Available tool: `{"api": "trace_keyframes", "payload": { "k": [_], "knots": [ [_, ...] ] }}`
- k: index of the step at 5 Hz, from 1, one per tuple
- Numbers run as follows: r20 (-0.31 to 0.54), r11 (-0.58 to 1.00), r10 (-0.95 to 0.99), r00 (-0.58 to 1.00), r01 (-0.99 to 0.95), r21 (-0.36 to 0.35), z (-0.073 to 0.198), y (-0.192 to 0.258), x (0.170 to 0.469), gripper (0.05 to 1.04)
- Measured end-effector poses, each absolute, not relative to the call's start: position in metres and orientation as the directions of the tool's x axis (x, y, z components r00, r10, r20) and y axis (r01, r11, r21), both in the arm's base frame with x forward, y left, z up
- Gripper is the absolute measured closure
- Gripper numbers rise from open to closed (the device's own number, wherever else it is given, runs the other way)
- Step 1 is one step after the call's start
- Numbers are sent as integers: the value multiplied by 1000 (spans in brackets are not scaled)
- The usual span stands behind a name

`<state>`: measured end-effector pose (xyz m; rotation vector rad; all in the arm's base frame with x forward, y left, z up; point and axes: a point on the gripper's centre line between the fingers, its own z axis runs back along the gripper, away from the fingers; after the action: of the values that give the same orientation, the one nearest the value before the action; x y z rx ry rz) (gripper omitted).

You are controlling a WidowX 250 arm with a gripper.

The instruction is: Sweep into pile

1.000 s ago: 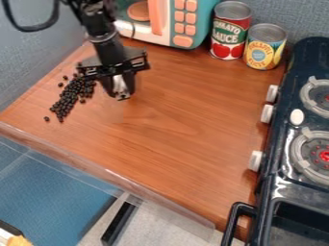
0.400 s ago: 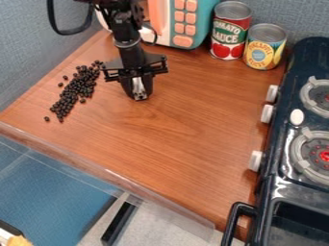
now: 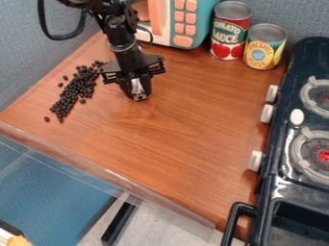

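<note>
The black gripper point(image 3: 139, 97) hangs over the upper left part of the wooden counter, a short way right of the dark beans, with a bare strip of wood between them. A pale, silvery piece shows between its black sides. The small black beans point(image 3: 76, 90) lie in a long, slanting heap at the counter's left, from beside the gripper down towards the front left edge. A few beans lie loose around the heap, one of them point(image 3: 47, 118) at its lower left end.
A toy microwave point(image 3: 183, 24), a tomato sauce can point(image 3: 230, 31) and a yellow can point(image 3: 264, 47) stand along the back. The toy stove point(image 3: 283, 158) borders the right side, its knobs facing the counter point(image 3: 186, 129). A clear rim point(image 3: 103, 171) runs along the front edge.
The gripper has moved right, away from the heap, then slightly back left. Beans at the heap's upper end that the arm covered now show. The heap looks the same otherwise.
</note>
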<state>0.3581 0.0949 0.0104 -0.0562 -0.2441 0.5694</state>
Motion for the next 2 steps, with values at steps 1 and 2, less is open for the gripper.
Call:
{"api": "trace_keyframes", "payload": {
  "k": [1,2],
  "knots": [
    [199,819,574,794,-561,-121,13,118,334,704],
    [185,795,606,774,-592,-131,18,133,314,704]
  ]
}}
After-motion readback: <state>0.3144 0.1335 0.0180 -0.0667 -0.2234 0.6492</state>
